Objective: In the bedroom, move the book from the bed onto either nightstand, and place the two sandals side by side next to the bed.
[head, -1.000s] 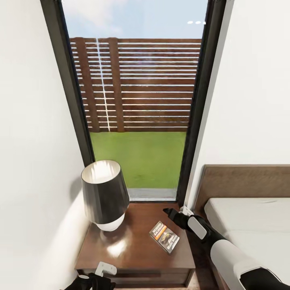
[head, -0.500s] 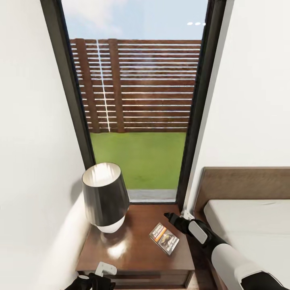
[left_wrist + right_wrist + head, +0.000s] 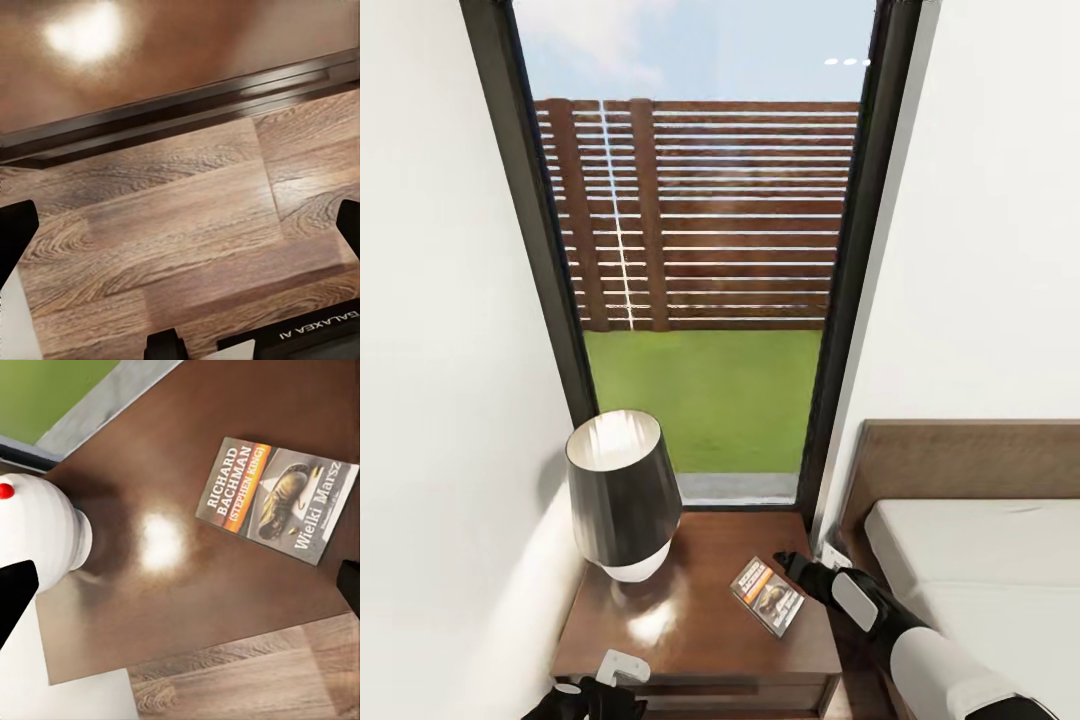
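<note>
Now right fingers point(image 3: 19, 592) spread wide, empty, above book point(image 3: 277, 499) on nightstand point(image 3: 690, 620).

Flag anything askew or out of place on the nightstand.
Only a small thing: the book lies flat but skewed to the nightstand edges, near the bed-side edge. The lamp stands upright. Nothing spilled or damaged.

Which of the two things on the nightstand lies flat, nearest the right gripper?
The book, lying flat beside the right gripper; the lamp stands upright at the nightstand's far side.
</note>
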